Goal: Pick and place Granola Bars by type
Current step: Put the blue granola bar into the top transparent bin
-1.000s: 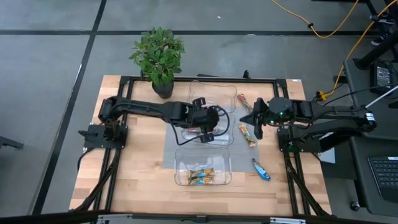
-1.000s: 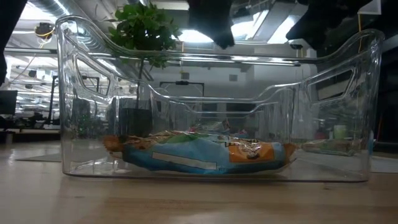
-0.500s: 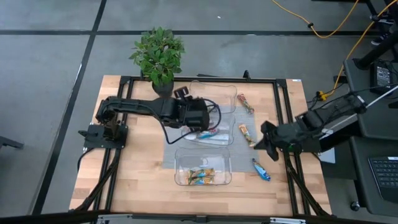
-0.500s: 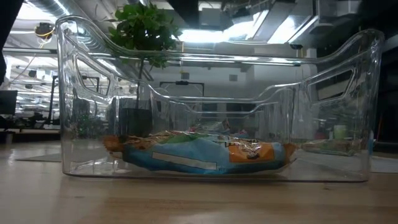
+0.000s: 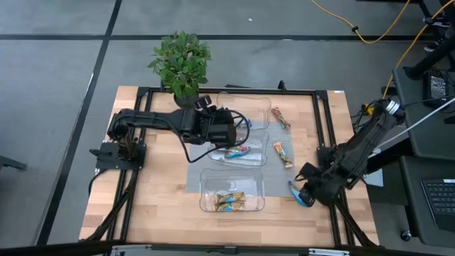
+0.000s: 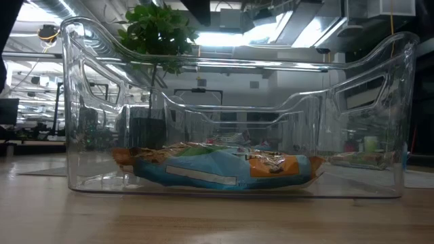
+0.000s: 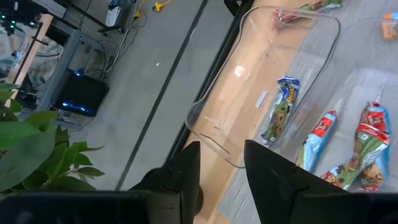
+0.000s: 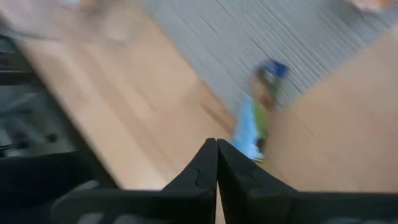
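Note:
Three granola bars lie loose on the table's right side: a red-multicoloured one (image 5: 282, 119), an orange-gold one (image 5: 284, 153) and a blue-silver one (image 5: 298, 193). Several more bars (image 5: 231, 201) lie in the near clear tray (image 6: 74, 102), and others (image 7: 317, 140) lie in the middle tray (image 5: 213, 160). My left gripper (image 7: 222, 171) is open and empty, over the far tray's left end. My right gripper (image 8: 216, 152) is shut and empty. It hovers over the blue-silver bar (image 8: 255, 124), near the table's right near corner (image 5: 305, 192).
A third clear tray (image 5: 245, 107) stands at the far side, with a potted plant (image 5: 181, 64) beside it. A grey mat (image 5: 193, 174) lies under the middle and near trays. A black frame (image 5: 323, 128) runs along the table's edges. Bare wood shows on the left (image 5: 163, 192).
My right arm has swung from beside the orange-gold bar toward the table's near edge, ending over the blue-silver bar. My left gripper has drawn back from over the middle tray toward the far edge, uncovering the bars lying there. The bars themselves have not shifted.

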Available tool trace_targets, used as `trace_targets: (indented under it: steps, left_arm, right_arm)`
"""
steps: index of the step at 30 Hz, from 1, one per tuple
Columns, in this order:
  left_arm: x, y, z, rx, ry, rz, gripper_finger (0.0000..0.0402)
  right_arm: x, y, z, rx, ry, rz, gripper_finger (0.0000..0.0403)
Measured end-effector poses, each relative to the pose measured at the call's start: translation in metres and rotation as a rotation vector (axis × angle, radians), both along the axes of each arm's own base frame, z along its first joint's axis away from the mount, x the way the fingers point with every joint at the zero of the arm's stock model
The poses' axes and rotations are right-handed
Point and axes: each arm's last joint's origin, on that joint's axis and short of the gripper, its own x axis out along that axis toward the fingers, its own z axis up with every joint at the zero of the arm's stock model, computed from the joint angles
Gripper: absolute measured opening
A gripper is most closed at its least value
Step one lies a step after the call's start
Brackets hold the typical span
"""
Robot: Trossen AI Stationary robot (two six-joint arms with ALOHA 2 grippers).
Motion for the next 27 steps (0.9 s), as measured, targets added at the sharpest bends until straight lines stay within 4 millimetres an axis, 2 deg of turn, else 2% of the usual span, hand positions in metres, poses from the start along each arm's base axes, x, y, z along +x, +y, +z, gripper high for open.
trace_targets:
  steps: [4,7,15,19,22,27]
  left_arm:
    - [0.000,0.006,0.000,0.005,0.012,0.005,0.0120]
    - [0.000,0.008,0.000,0.006,0.026,0.000,0.0117]
    - [0.001,0.005,-0.001,-0.029,0.034,-0.028,0.0107]
    - [0.001,0.003,-0.002,-0.050,0.037,-0.039,0.0103]
    - [0.001,0.001,-0.002,-0.059,0.038,-0.048,0.0102]
    - [0.000,-0.002,-0.002,-0.070,0.043,-0.062,0.0101]
  right_arm:
    - [0.004,0.008,-0.015,-0.050,0.085,-0.011,0.0011]
    - [0.008,0.012,-0.021,-0.068,0.100,-0.012,0.0039]
    - [0.016,0.012,-0.032,-0.109,0.148,-0.058,0.0216]
    - [0.025,0.008,-0.040,-0.142,0.182,-0.077,0.0281]
    - [0.033,0.005,-0.048,-0.164,0.222,-0.061,0.0301]
    - [0.042,0.003,-0.059,-0.195,0.267,-0.028,0.0295]
